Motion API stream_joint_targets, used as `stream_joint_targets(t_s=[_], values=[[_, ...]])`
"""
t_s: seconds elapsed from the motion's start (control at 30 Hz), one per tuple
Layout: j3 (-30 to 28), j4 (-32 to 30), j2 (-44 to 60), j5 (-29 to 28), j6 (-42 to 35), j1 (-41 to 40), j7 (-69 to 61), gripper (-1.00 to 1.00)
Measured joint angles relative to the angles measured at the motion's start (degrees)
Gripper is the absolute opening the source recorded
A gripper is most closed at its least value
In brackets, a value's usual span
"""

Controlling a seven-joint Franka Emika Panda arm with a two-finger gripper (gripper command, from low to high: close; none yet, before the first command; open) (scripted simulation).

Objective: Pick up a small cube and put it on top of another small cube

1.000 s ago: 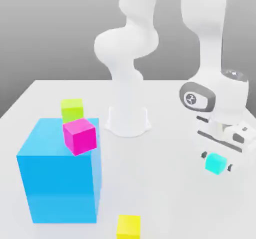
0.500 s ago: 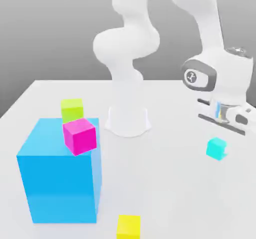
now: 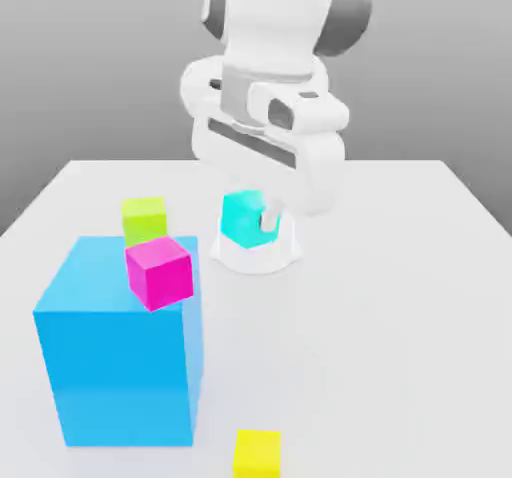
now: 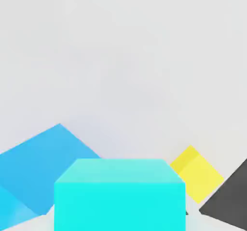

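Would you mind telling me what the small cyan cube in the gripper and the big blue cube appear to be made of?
The small cyan cube looks like smooth matte plastic: flat uniform colour, crisp edges, no grain or gloss. The big blue cube looks the same, with plain evenly shaded faces. Being simulator renders, both leave the material open.

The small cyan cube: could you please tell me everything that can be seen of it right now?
The small cyan cube is a plain, matte turquoise block with no markings, the same size as the other small cubes. It hangs in the air above the table, held in the shut gripper under the white hand, in front of the arm's base in the exterior view. It sits roughly level. Nothing but the gripper touches it.
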Motion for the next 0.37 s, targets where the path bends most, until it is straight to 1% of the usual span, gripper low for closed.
stream_joint_targets(t_s=[0.1,0.17,0.23,0.27,0.37], values=[[-5.0,1.5,-6.6,-1.5,-7.6,-4.1,-7.6,-1.00],[-7.3,0.1,-7.3,-2.6,-6.7,-5.3,-9.6,-1.00],[-9.1,-2.7,-6.2,-3.8,-2.8,-5.7,-10.0,-1.00],[-9.9,-4.1,-5.5,-4.4,-0.7,-5.8,-9.9,1.00],[-9.9,-4.1,-5.5,-4.4,-0.7,-5.8,-9.9,1.00]])
